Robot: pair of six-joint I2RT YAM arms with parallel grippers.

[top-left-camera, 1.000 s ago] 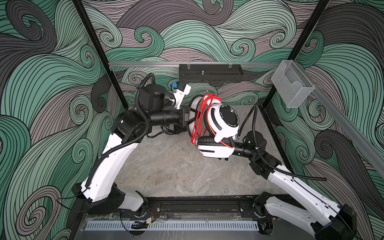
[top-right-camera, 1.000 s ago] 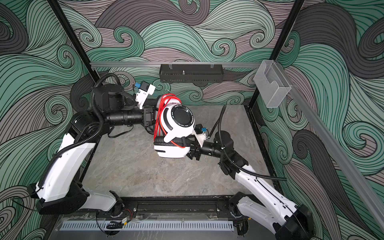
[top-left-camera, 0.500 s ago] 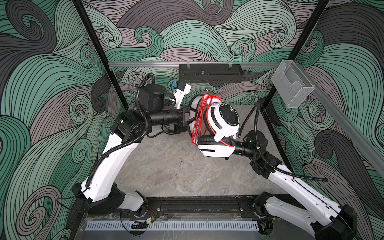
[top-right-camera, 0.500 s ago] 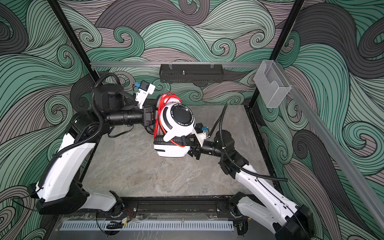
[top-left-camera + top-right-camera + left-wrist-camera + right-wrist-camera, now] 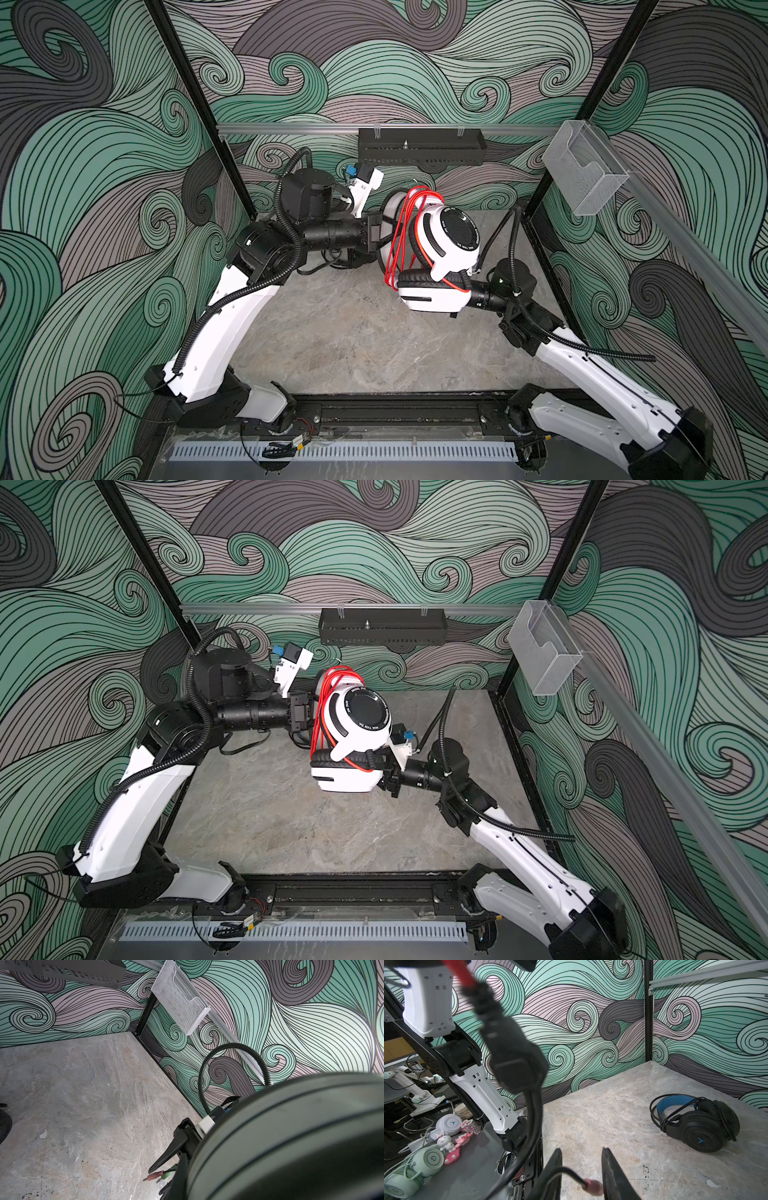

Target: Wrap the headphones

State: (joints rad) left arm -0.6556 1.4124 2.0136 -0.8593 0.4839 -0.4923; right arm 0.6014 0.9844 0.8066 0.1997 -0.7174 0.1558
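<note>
- White-and-black headset [image 5: 446, 245]: aloft at centre in both top views, red cord [image 5: 399, 241] looped over its band.
- Left gripper [image 5: 309, 712]: forearm level, reaching in from the left; jaws clamped on the headset's left side.
- Right gripper [image 5: 581, 1150]: arm rising from lower right, wrist level beneath the lower earcup; jaws narrowly spread, pink plug [image 5: 592, 1186] between them.
- Black headset [image 5: 695, 1124]: lying on the table [image 5: 612, 1115].

In both top views the white headset [image 5: 451, 245] [image 5: 361, 723] hides the fingertips of the left gripper [image 5: 380, 233]. In the right wrist view the cord's black control box [image 5: 512, 1059] is blurred, and the view's edge cuts off the fingers of the right gripper [image 5: 581, 1150].
</note>
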